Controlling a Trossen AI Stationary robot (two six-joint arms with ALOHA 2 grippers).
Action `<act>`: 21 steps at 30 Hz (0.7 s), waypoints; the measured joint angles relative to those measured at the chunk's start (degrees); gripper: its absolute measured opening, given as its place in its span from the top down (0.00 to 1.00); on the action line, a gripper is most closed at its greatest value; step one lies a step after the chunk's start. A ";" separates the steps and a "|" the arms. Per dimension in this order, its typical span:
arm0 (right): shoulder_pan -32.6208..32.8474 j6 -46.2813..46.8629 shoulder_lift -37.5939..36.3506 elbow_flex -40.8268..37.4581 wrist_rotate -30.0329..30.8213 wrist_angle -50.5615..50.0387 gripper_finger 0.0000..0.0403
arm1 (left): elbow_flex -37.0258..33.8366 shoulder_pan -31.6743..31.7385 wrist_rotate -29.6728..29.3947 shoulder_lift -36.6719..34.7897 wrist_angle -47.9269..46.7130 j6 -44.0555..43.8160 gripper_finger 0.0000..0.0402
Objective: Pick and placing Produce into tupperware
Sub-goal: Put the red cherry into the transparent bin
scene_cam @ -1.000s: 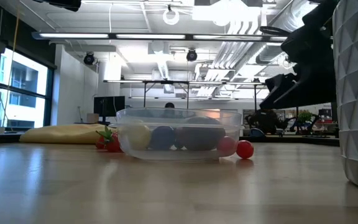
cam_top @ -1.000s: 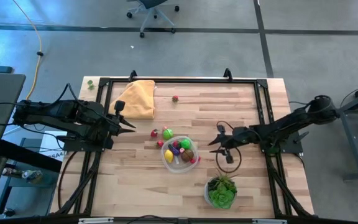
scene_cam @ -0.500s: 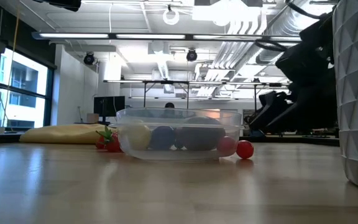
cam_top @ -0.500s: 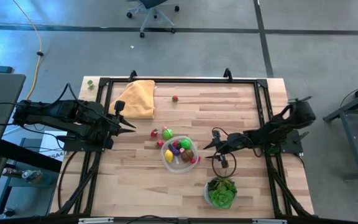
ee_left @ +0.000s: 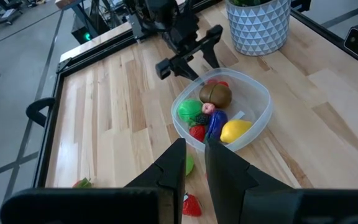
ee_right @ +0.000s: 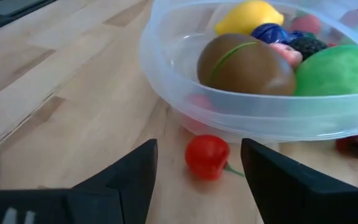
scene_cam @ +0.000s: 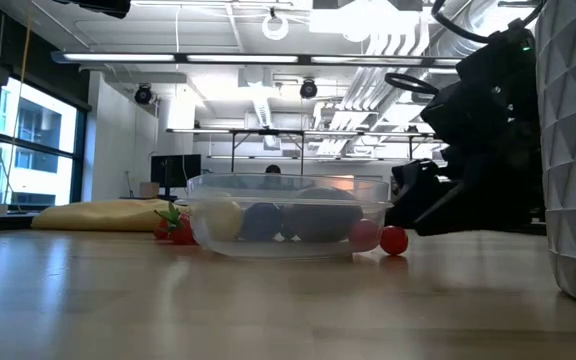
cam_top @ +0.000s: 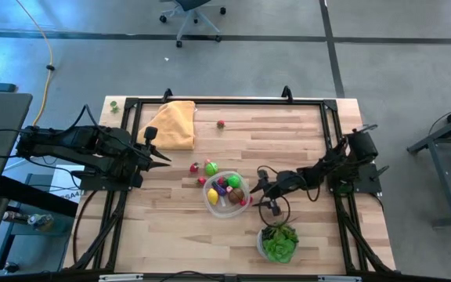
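Right wrist view: right gripper [ee_right: 199,163] spread wide around one red tomato [ee_right: 207,156] beside one tupperware [ee_right: 166,81]; left gripper [ee_left: 194,163] nearly closed, empty.

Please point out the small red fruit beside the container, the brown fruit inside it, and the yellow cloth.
small red fruit [ee_right: 207,156], right wrist view, its round body.
brown fruit [ee_right: 245,65], right wrist view, its upper side.
yellow cloth [cam_top: 173,124], high view, its middle.

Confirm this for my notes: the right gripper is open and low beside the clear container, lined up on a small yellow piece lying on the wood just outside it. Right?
Not quite. The piece is red, not yellow; the right wrist view shows it on the wood between the open fingers of the right gripper, just outside the clear container. The rest holds.
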 joint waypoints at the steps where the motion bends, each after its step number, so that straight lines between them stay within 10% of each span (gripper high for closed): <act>1: 0.00 -0.01 0.00 0.06 -0.22 -0.16 0.44 | 0.00 0.01 0.00 -0.01 0.00 -0.01 0.87; 21: 0.00 -2.91 0.00 3.41 0.67 -7.98 0.44 | 0.00 0.02 0.00 -0.01 0.00 0.00 0.87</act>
